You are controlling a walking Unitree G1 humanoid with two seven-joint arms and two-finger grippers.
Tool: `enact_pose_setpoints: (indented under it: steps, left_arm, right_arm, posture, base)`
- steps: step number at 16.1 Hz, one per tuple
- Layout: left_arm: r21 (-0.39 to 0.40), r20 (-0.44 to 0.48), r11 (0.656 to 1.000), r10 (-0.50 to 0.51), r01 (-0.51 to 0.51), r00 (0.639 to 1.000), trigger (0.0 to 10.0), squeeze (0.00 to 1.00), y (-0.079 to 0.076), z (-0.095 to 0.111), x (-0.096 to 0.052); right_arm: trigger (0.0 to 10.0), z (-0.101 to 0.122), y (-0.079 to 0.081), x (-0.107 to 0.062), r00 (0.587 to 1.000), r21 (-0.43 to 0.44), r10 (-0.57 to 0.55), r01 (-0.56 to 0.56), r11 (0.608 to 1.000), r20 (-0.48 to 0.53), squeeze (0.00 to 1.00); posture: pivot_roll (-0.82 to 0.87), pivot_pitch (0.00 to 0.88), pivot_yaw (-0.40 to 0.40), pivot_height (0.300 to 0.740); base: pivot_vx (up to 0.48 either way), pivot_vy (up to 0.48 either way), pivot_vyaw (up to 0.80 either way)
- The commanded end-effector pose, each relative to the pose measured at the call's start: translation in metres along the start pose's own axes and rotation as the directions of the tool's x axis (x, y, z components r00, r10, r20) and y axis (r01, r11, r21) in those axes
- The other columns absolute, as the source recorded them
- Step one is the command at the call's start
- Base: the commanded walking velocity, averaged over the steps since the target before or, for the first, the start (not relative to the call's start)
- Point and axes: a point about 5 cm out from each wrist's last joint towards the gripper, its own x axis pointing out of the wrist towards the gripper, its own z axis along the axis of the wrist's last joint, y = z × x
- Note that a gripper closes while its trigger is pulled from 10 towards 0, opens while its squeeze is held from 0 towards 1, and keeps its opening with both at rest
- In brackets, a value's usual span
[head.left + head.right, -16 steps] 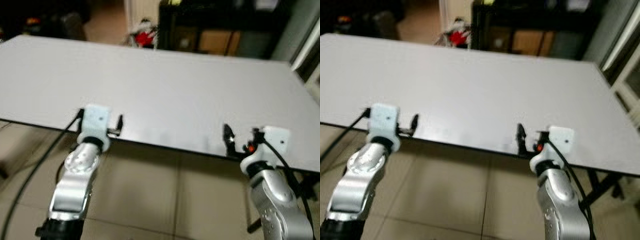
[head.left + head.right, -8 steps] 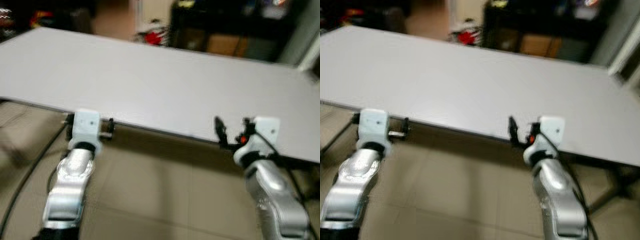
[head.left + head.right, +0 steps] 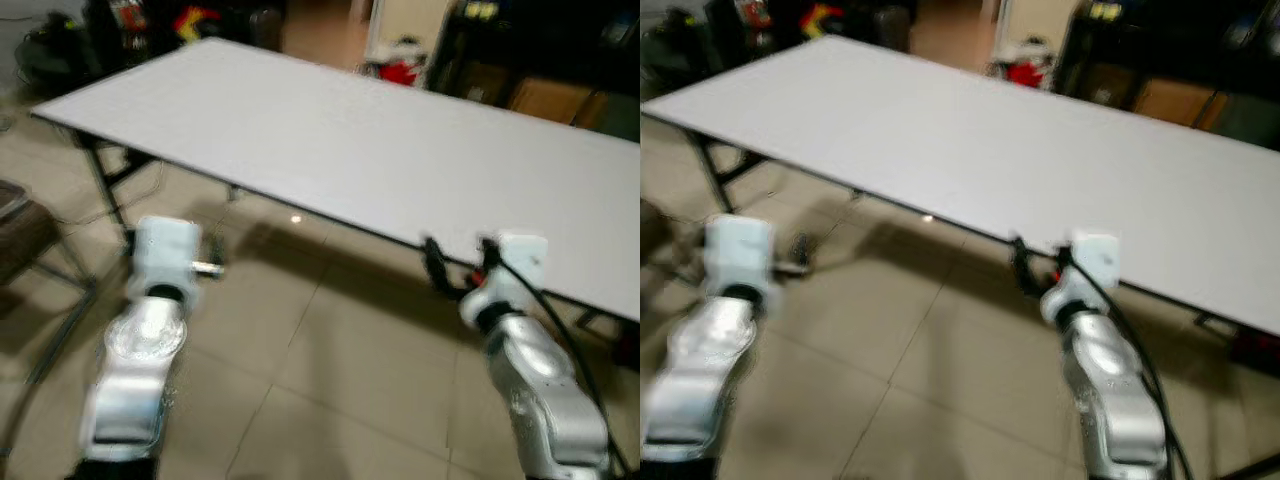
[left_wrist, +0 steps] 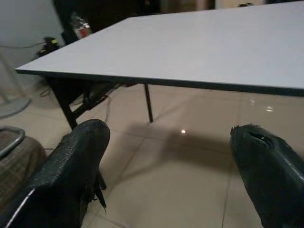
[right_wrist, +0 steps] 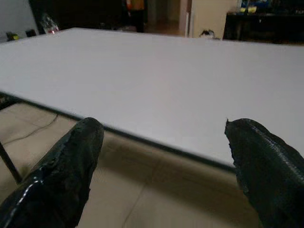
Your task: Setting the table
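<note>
1. I saw the white table [image 3: 380,150] stretching far and right, its near edge just ahead.
2. My left gripper [image 4: 173,156] hung spread over floor tiles [image 3: 330,370].
3. My right gripper [image 5: 161,166] was spread at the table's edge.

A big white surface [image 3: 330,130] on thin black legs [image 3: 103,186] stands on a shiny tan tile floor [image 3: 330,380].
</note>
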Motion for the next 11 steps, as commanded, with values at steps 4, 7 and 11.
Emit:
enact_pose_setpoints:
  steps: [4,7,11]
  left_arm:
    - [0.026,0.035,0.999,0.025,-0.026,0.999,10.0,0.00,0.009,0.011,-0.001]
    - [0.037,0.043,0.999,0.027,-0.028,0.999,10.0,0.00,0.012,0.013,0.000]
    - [0.044,0.055,0.998,0.032,-0.035,0.998,10.0,0.00,0.015,0.018,0.000]
  right_arm:
    - [10.0,0.001,0.005,0.002,1.000,-0.007,0.017,-0.017,1.000,0.014,0.00]
    - [10.0,0.000,0.007,0.002,1.000,-0.004,0.026,-0.026,1.000,0.017,0.00]
    - [10.0,0.001,0.012,0.003,0.998,0.000,0.047,-0.047,0.999,0.029,0.00]
  posture:
    - [0.09,0.000,-0.068,0.740]
    - [0.09,0.000,-0.071,0.740]
    - [0.10,0.000,-0.072,0.740]
  base:
    - [0.000,0.349,0.00]
    - [0.000,0.351,0.00]
    - [0.000,0.347,0.00]
